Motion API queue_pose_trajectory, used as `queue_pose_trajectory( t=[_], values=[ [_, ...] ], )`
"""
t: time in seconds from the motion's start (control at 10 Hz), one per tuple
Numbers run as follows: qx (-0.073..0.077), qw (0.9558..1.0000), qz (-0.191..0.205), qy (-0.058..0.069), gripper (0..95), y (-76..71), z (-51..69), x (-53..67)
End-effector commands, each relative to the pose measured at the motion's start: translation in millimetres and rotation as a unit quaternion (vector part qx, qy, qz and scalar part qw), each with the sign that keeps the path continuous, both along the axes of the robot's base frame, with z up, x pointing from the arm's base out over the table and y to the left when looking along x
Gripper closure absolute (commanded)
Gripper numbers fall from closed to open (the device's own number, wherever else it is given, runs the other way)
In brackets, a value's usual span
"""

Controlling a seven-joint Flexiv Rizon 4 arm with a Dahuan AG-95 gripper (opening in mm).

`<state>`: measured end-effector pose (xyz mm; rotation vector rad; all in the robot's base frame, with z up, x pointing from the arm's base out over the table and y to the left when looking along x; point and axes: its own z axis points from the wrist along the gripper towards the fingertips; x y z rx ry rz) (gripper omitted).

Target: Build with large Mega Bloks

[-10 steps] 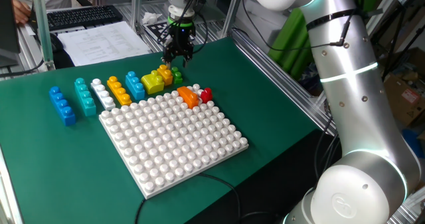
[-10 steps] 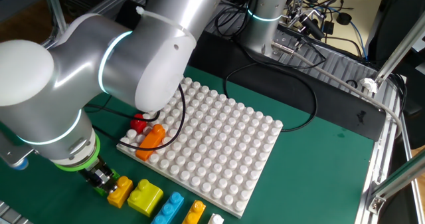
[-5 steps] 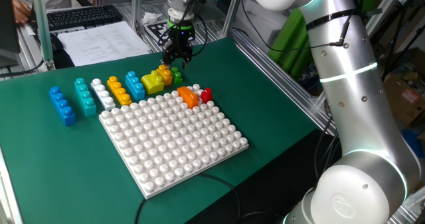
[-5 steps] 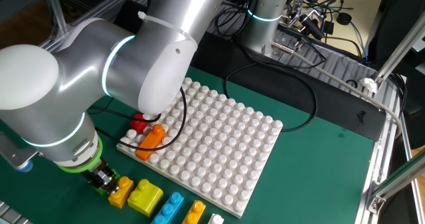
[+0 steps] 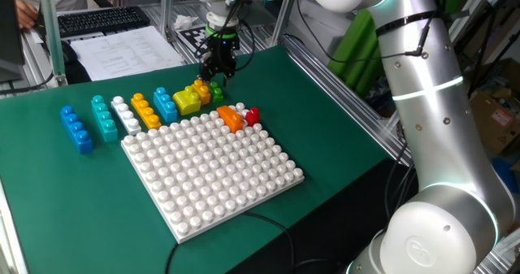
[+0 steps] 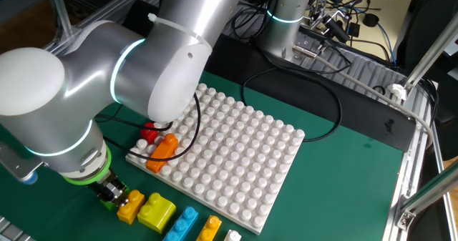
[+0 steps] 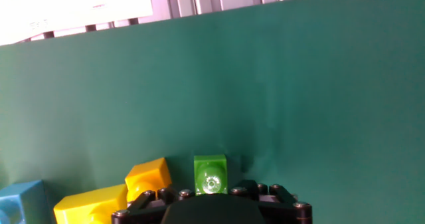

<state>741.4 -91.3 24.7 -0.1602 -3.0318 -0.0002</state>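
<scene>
- hand pointing down over the green brick at the far end of the brick row, probably lining up a pick; can't tell whether it is gripping or standing open
- loose Mega Bloks lying in a row on the counter beside the white baseplate, seemingly staged for picking; orange brick and red brick sitting at the baseplate's corner
- versus the earlier frames: hand staying put; bricks unchanged
</scene>
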Motion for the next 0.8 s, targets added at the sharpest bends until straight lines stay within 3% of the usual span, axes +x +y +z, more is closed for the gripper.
queue_pose_trajectory(
  t=[0.1,0.4,0.5,0.8],
  values=[
    [0.003,1.0000,0.001,-0.001,76.0,0.1,-1.0,-0.4],
    [0.003,1.0000,0.000,-0.009,76.0,0.2,-3.5,-1.4],
    [0.004,0.9999,0.001,-0.009,95.0,0.3,-3.7,-1.5],
    [0.003,1.0000,0.000,-0.006,95.0,1.0,-1.1,-1.8]
  ],
)
